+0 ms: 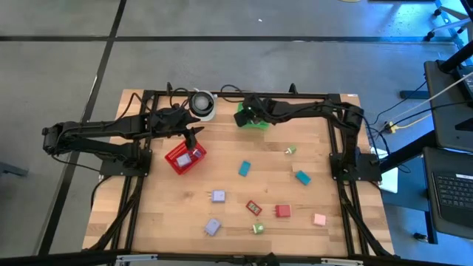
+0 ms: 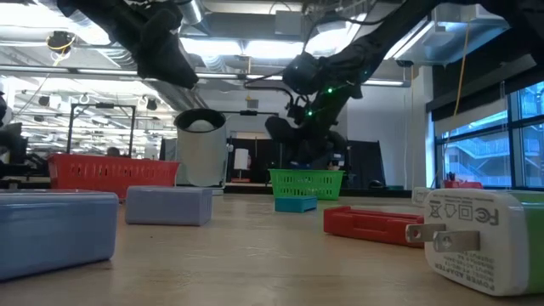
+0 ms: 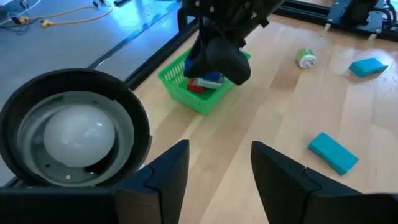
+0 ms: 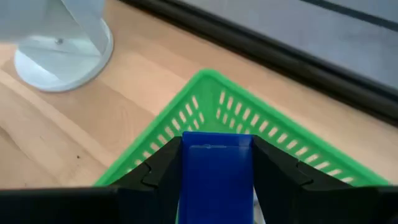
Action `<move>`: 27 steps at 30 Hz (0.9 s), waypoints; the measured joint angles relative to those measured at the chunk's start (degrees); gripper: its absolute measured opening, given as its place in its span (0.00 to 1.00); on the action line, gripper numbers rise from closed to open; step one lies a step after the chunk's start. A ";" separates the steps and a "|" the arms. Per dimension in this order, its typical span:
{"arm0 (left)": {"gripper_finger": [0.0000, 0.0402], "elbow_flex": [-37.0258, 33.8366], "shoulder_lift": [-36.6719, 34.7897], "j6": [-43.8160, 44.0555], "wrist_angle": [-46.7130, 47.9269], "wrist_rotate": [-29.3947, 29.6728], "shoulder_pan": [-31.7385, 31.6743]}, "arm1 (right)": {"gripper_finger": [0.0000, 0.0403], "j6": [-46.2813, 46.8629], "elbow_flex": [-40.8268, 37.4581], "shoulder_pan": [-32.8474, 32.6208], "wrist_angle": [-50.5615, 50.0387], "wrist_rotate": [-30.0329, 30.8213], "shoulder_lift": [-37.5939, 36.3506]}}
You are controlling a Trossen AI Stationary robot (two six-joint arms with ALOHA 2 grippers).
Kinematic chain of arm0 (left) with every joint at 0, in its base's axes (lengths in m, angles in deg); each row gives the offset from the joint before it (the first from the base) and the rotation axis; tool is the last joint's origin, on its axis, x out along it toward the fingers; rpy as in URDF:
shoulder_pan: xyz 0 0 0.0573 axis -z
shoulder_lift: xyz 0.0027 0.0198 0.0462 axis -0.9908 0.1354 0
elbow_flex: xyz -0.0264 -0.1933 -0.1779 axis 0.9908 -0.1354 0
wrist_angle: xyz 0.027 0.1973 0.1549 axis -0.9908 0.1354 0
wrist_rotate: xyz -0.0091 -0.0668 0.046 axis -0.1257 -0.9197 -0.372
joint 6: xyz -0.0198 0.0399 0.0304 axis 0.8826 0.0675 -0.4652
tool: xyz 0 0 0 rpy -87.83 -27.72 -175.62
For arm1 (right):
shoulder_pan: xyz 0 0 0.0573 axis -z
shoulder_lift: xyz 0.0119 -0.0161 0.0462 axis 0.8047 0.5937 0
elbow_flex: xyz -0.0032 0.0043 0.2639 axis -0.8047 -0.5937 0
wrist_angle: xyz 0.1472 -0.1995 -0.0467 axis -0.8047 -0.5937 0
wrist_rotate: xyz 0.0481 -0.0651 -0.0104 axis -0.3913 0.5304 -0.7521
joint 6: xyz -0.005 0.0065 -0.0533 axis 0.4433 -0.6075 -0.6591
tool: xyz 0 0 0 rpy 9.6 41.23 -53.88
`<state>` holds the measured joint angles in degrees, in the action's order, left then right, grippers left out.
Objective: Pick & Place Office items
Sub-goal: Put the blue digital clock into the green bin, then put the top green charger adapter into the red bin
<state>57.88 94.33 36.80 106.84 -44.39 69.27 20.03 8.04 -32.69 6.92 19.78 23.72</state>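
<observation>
My right gripper (image 4: 217,177) is over the green basket (image 1: 252,118) at the table's far edge, shut on a blue block (image 4: 217,167). The left wrist view shows a red piece (image 3: 195,86) inside that basket. My left gripper (image 3: 221,168) is open and empty, hovering over the far edge of the red mesh basket (image 1: 185,157), which holds a lavender piece (image 1: 196,154). Loose on the table lie two teal pieces (image 1: 244,168) (image 1: 302,177), two lavender ones (image 1: 219,196), red ones (image 1: 282,211), a pink one (image 1: 319,219) and small green ones (image 1: 290,150). My right gripper pinches the blue block between its two fingers (image 4: 160,167), on two opposite sides (image 4: 186,163). The fingers slant down from above over the green basket's inside (image 4: 230,112). Whether the block's lower end touches anything in the basket is hidden by the gripper.
A white lamp with a dark rim (image 1: 203,104) stands at the far edge between the two baskets, close to my left gripper. A black frame (image 1: 310,94) runs round the table. A white plug adapter (image 2: 484,238) lies near the low camera.
</observation>
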 joint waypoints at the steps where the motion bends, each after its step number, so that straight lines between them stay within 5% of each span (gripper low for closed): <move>1: 0.42 0.00 0.00 -0.05 -0.05 0.02 0.00 | 0.41 0.41 0.00 -0.01 0.08 0.02 0.22; 16: 0.42 0.00 0.00 -0.07 -0.02 -0.02 0.00 | 0.74 1.25 0.07 -0.03 -3.61 -3.80 -6.12; 27: 0.42 0.00 0.00 -0.02 0.26 -0.15 -0.02 | 0.74 -10.01 0.15 -2.44 -32.40 -23.21 -21.86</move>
<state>57.88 94.33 36.78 107.10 -44.54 69.25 10.03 8.20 -35.12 -25.48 -3.43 1.85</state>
